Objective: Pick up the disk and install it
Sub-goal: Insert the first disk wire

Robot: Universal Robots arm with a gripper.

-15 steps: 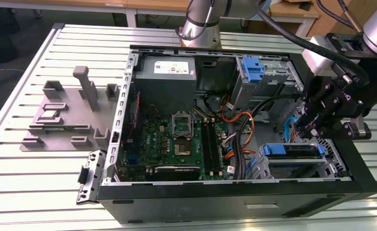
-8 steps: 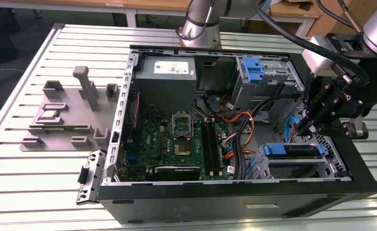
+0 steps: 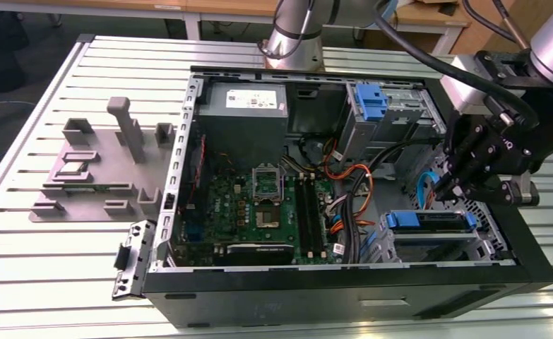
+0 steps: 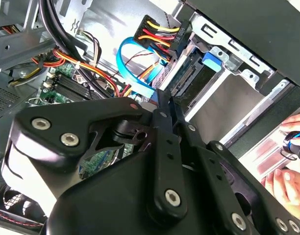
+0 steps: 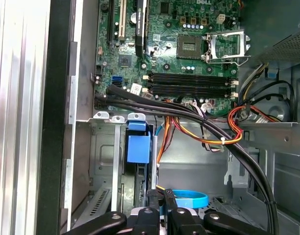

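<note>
On the slotted aluminium table: open PC case lying on its side, motherboard facing up. Drive cage sits in the case corner at the exterior view's right, near the lower rim.

The disk is already in that cage. Its blue carrier rail shows along the top edge and it looks slotted in, though I can't confirm it's fully seated. Power plug with red/yellow/black leads hangs close to its connector end, and the blue SATA cable loops just beside it.

Gripper hangs over the cage, tips pointing down into the case, just beside the disk. I can't tell whether they touch.

Key relation: in the first wrist view the disk lies between the fingertips and the case's outer wall. It's edge-on to the camera, long axis roughly parallel to the fingers rather than across them.

Fingers are pressed together with nothing visible between them, so not grasping the disk.

A person's hand is outside the case wall, well apart from the gripper.
</note>
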